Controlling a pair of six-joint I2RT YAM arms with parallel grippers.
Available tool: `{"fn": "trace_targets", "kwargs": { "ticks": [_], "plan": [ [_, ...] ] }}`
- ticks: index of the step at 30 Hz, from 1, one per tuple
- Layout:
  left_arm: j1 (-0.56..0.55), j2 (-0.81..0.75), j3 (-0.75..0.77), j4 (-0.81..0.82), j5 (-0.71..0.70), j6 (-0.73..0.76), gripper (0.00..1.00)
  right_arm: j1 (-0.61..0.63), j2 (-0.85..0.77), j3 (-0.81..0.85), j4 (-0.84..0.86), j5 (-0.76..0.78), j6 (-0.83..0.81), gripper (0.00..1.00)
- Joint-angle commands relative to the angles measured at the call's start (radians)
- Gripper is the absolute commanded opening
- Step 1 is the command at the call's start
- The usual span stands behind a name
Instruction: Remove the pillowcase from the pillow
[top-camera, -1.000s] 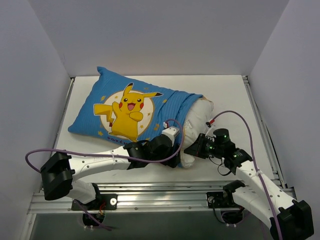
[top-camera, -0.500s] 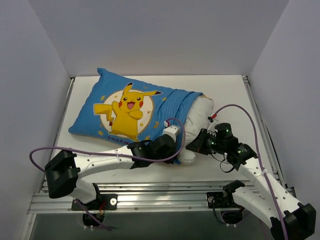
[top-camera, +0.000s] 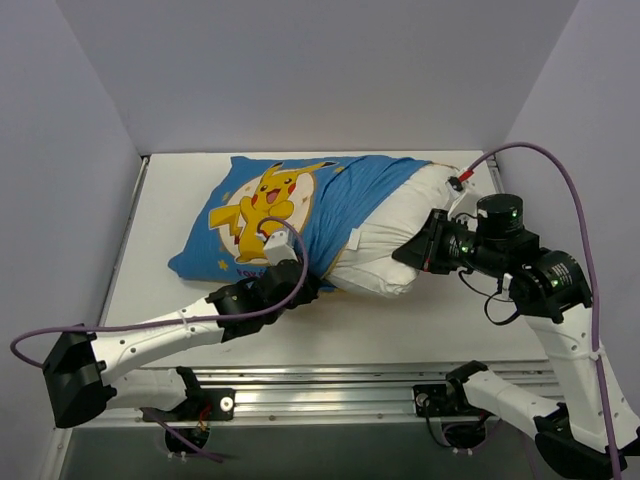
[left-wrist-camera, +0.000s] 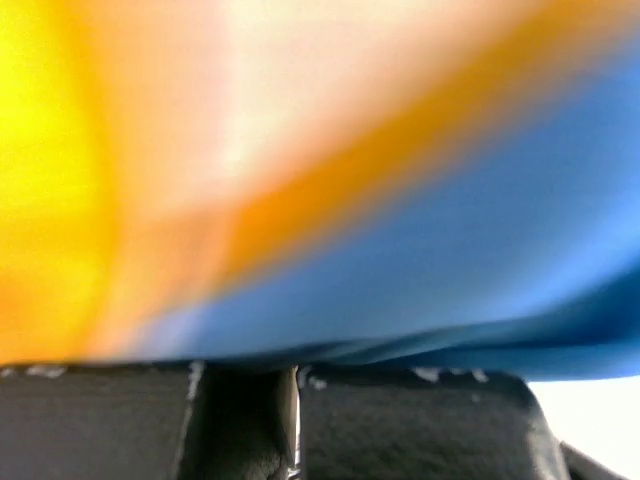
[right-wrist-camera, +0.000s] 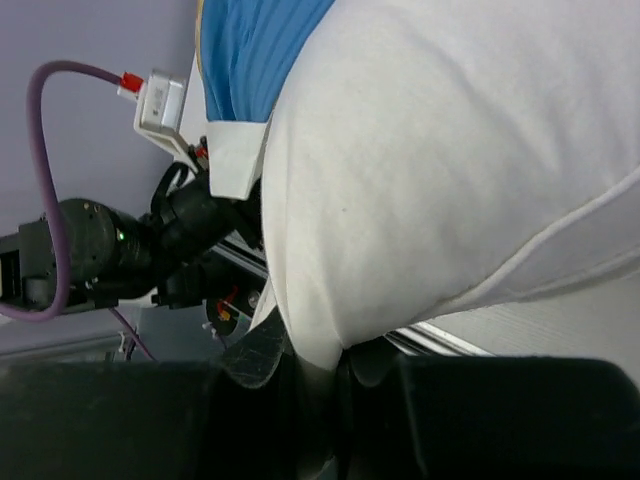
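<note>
The top view looks down from high above the near edge of the tabletop (top-camera: 160, 190), facing forward and taking in its whole surface. The left wrist view peers along the left tool (left-wrist-camera: 290, 410), so near the pillowcase (left-wrist-camera: 480, 250) that the cloth blurs. The right wrist view looks along the right tool (right-wrist-camera: 335, 405), close on the pillow (right-wrist-camera: 450, 180), with the left arm (right-wrist-camera: 190, 225) behind it. All three views share the pillowcase

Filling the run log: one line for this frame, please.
stage: pillowcase partly off | left gripper: shut on pillowcase edge | right gripper: shut on pillow corner | pillow: right end bare, rest covered
</note>
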Motion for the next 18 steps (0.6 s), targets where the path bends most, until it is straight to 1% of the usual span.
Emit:
{"fn": "trace_targets", "kwargs": {
  "ticks": [1,3,4,5,6,7,8,9,11,12,13,14,15,16,18],
  "plan": [
    [0.143,0.009,-0.147,-0.401,-0.177,-0.062,0.02,-0.016,-0.063,0.127,0.135,-0.075,-0.040,0.00],
    [0.178,-0.015,-0.165,-0.372,-0.159,-0.051,0.02,-0.016,-0.089,0.059,0.127,-0.167,-0.074,0.00],
    [0.192,-0.020,-0.167,-0.349,-0.129,-0.018,0.02,-0.016,-0.097,0.027,0.121,-0.204,-0.091,0.00],
    [0.192,-0.023,-0.165,-0.297,-0.115,0.002,0.02,-0.016,-0.104,-0.011,0.109,-0.283,-0.106,0.00],
    [0.190,-0.023,-0.165,-0.268,-0.090,0.028,0.02,-0.016,-0.123,-0.096,0.109,-0.311,-0.119,0.00],
    [0.190,-0.022,-0.164,-0.238,-0.037,0.069,0.03,-0.016,-0.136,-0.138,0.107,-0.328,-0.131,0.00],
    [0.190,-0.014,-0.162,-0.199,-0.018,0.084,0.04,-0.016,-0.146,-0.174,0.107,-0.336,-0.136,0.01],
    [0.190,-0.011,-0.157,-0.194,-0.004,0.091,0.09,-0.016,-0.167,-0.229,0.107,-0.342,-0.142,0.19],
    [0.190,-0.003,-0.138,-0.209,0.013,0.102,0.17,-0.016,-0.178,-0.257,0.093,-0.344,-0.163,0.42],
    [0.190,-0.006,-0.131,-0.218,0.014,0.102,0.25,-0.016,-0.172,-0.255,0.078,-0.330,-0.177,0.63],
    [0.190,-0.012,-0.125,-0.229,0.016,0.104,0.29,-0.016,-0.163,-0.228,0.055,-0.313,-0.192,0.69],
    [0.190,-0.032,-0.128,-0.243,0.022,0.102,0.29,-0.016,-0.152,-0.200,0.002,-0.283,-0.236,0.74],
    [0.190,-0.046,-0.133,-0.246,0.028,0.101,0.30,-0.016,-0.126,-0.171,-0.025,-0.243,-0.257,0.81],
    [0.190,-0.061,-0.140,-0.247,0.036,0.098,0.33,-0.016,-0.112,-0.118,-0.039,-0.163,-0.270,0.84],
    [0.190,-0.109,-0.160,-0.256,0.053,0.090,0.40,-0.016,-0.066,-0.073,-0.050,-0.100,-0.295,0.88]
  ]
}}
